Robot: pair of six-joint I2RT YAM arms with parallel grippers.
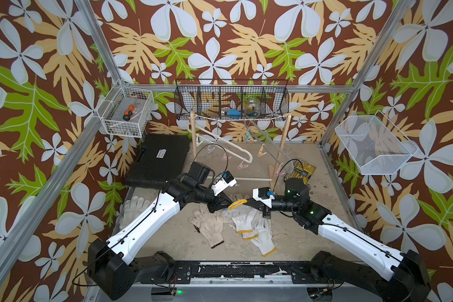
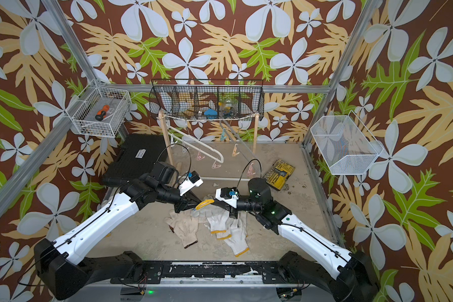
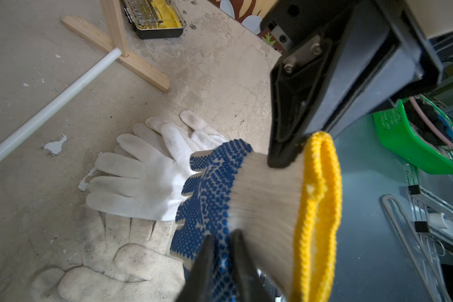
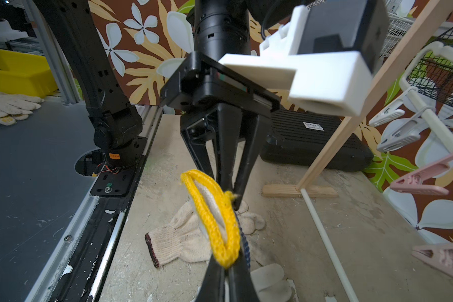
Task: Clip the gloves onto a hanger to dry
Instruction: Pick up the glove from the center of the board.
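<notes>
A blue-dotted glove with a yellow cuff hangs above the table's middle, between both grippers. My right gripper is shut on the yellow cuff. My left gripper has its jaws slightly parted, with the dotted palm fabric between them; in both top views it meets the right gripper. Several more gloves lie on the table under them. A white hanger with pink clips hangs from the rack behind.
The wooden rack stands at the back, with a white rod along its feet. A black case lies back left and a yellow bit set back right. Another glove lies beside the left arm.
</notes>
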